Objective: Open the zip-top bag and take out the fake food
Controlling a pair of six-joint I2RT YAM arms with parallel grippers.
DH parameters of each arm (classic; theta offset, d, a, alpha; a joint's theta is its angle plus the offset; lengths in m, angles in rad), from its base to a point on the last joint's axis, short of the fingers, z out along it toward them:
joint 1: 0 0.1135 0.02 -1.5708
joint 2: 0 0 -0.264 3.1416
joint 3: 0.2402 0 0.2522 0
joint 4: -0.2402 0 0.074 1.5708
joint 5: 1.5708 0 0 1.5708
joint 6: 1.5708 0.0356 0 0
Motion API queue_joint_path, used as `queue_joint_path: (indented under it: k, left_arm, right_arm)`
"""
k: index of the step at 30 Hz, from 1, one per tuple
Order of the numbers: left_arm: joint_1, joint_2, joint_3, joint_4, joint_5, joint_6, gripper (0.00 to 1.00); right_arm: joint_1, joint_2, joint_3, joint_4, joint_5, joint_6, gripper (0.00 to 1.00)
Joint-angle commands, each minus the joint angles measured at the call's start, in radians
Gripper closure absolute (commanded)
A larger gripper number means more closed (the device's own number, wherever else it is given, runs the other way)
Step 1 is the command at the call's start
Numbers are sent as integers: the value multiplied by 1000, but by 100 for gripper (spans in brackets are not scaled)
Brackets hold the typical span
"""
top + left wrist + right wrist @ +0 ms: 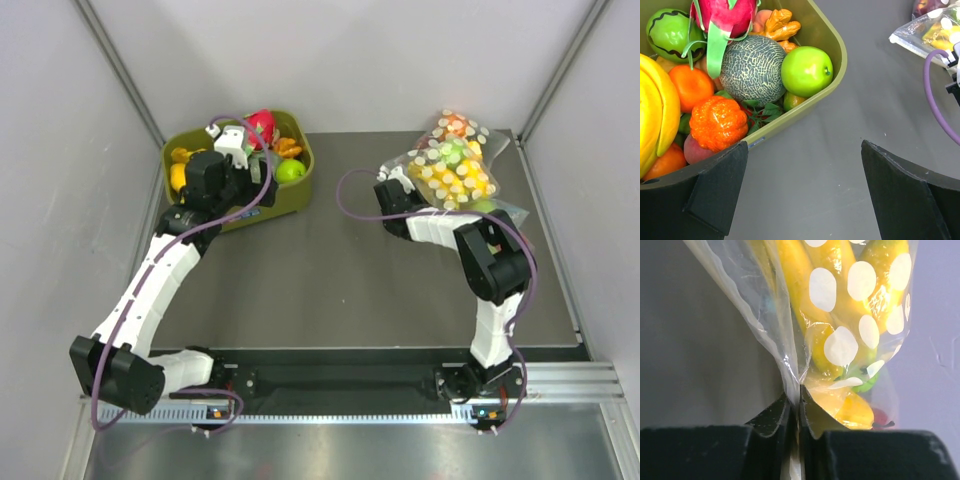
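Observation:
The zip-top bag (455,172) is clear with white dots and lies on the other bags at the back right of the table. My right gripper (402,190) is shut on its left edge. In the right wrist view the gripper (799,401) pinches a fold of the bag (775,325) between its fingertips. The fake food shows inside: a yellow banana bunch (835,270), a green fruit (867,385) and a yellow oval fruit (855,410). My left gripper (255,172) is open and empty at the near right corner of the olive bin (300,185). In the left wrist view the gripper (804,150) is over bare table.
The olive bin (832,37) holds a pink dragon fruit (725,15), a netted melon (752,67), a green apple (806,71), oranges and a banana (657,115). A second dotted bag (460,128) with orange pieces lies behind the held one. Grey walls close in both sides.

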Motion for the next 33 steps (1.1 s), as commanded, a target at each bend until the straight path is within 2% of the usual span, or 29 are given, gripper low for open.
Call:
queue_joint_path:
  k: [1, 2, 7, 14, 19, 21, 25, 29, 31, 33]
  left_arm:
    - [11, -29, -6, 60, -5, 3, 1]
    - [11, -34, -5, 60, -5, 3, 1]
    - [16, -46, -11, 68, -8, 3, 1]
    - [22, -65, -23, 85, -10, 9, 1]
    - [23, -83, -44, 123, 96, 47, 1]
    - [23, -103, -64, 145, 154, 73, 1]
    - [23, -154, -112, 215, 414, 107, 1]
    - [14, -213, -172, 347, 640, 29, 1]
    - [-43, -232, -201, 378, 633, 6, 1]
    - [-151, -269, -218, 361, 529, 71, 1]
  right_arm:
    - [10, -81, 14, 20, -5, 1, 97]
    - [14, -127, 14, 17, -37, -11, 100]
    - [46, -293, 25, -18, -188, -52, 100]
    - [69, -563, 65, -98, -493, -17, 100]
    - [79, -687, 97, -217, -651, 38, 100]
    - [78, -718, 91, -256, -746, 57, 100]
    - [76, -749, 74, -305, -893, 112, 100]
    - [76, -721, 7, -307, -1082, 173, 100]
    - [76, -692, -18, -287, -1101, 208, 100]
    - [76, -677, -43, -279, -1122, 222, 100]
